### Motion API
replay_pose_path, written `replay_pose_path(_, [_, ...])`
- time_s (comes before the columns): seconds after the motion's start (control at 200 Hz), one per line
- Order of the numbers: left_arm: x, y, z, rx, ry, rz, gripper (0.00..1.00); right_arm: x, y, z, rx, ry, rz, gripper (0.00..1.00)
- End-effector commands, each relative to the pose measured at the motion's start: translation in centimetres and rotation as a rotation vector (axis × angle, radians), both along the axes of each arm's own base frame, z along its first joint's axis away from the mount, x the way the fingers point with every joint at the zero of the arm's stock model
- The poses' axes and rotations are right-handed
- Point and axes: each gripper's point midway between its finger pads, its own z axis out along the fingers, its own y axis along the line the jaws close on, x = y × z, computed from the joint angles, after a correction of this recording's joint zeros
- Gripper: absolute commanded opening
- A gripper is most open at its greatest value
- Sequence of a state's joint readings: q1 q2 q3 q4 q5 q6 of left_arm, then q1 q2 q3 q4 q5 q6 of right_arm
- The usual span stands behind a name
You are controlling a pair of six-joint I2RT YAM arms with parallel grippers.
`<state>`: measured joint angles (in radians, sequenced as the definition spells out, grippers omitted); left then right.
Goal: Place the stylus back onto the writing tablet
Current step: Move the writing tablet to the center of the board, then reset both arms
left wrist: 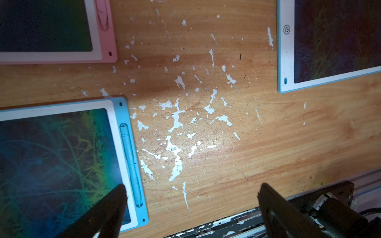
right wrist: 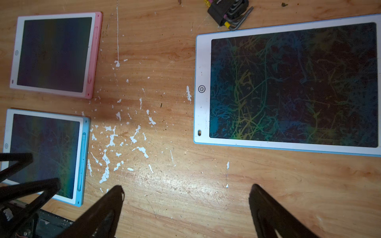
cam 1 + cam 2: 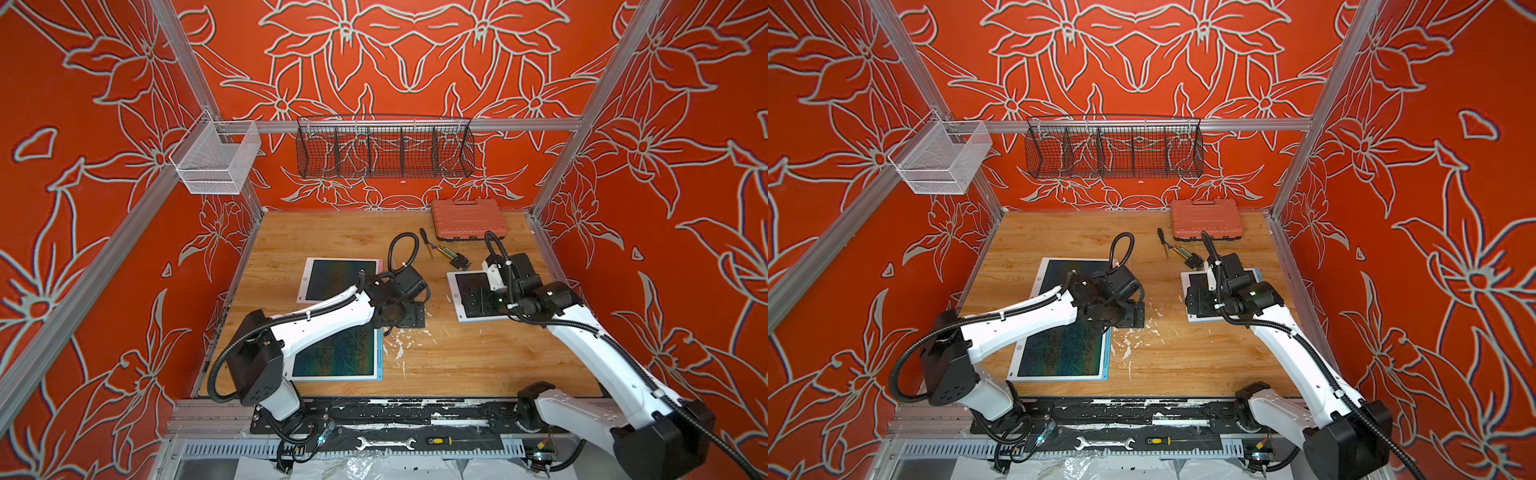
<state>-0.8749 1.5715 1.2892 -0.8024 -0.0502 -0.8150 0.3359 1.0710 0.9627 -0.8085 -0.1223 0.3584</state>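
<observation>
The blue stylus (image 1: pixel 130 164) is seated in the slot of the blue writing tablet (image 1: pixel 61 156), so both jaws are held wide open and empty above the worktop (image 1: pixel 206 144).

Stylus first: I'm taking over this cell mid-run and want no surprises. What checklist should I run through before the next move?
1. Left claw open, empty: ok.
2. Right claw open, empty: ok.
3. Blue stylus seated in the near blue tablet's slot: ok.
4. Pink tablet's slot filled: ok.
5. Right blue tablet's slot filled: cannot tell, that edge is hidden.
6. Loose stylus found on the table: not ok, none visible.
</observation>
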Motion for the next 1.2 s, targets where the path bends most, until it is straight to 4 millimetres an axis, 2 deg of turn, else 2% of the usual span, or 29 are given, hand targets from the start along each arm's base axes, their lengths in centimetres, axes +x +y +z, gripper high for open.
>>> replay_pose_path(0.0, [0.1,3.6,0.9,0.051,-0.029,0.017,0.97,1.0,-0.6,-0.3,0.009,-0.030,-0.072,0.97])
replay_pose_path(0.16, [0.8,7.2,3.0,-0.088,-0.071,0.081,0.97,1.6,-2.5,-0.6,-0.029,-0.083,-0.173,0.97])
replay_pose_path(0.235, [1.0,9.5,3.9,-0.097,-0.131,0.111,0.97,1.9,-3.2,-0.6,-0.049,-0.128,-0.196,0.97])
replay_pose_path(0.395, [1.2,15.2,3.6,-0.046,-0.188,0.248,0.97,1.6,-6.7,-1.1,-0.162,-0.186,-0.335,0.97])
replay_pose_path(0.5, [1.0,19.0,3.6,0.045,-0.242,0.367,0.97,1.5,-9.0,-0.4,-0.195,-0.289,-0.446,0.97])
replay_pose_path(0.585, [1.4,21.1,2.6,0.100,-0.292,0.420,0.97,1.6,-10.1,0.0,-0.182,-0.405,-0.509,0.97])
replay_pose_path(0.6, [1.3,21.5,3.2,0.093,-0.324,0.429,0.97,1.7,-10.2,0.2,-0.173,-0.430,-0.516,0.97])
replay_pose_path(0.746, [1.5,24.6,2.9,0.176,-0.426,0.477,0.97,1.5,-12.3,0.2,-0.213,-0.542,-0.606,0.97])
replay_pose_path(0.906, [1.6,27.2,3.2,0.267,-0.520,0.507,0.97,3.1,-12.4,-0.3,-0.295,-0.593,-0.548,0.97])
replay_pose_path(1.041, [1.7,29.5,2.5,0.397,-0.525,0.518,0.97,4.7,-12.5,-1.2,-0.380,-0.594,-0.508,0.97])
replay_pose_path(1.191, [2.8,30.6,1.4,0.458,-0.543,0.512,0.97,7.2,-12.0,-1.6,-0.406,-0.607,-0.435,0.97])
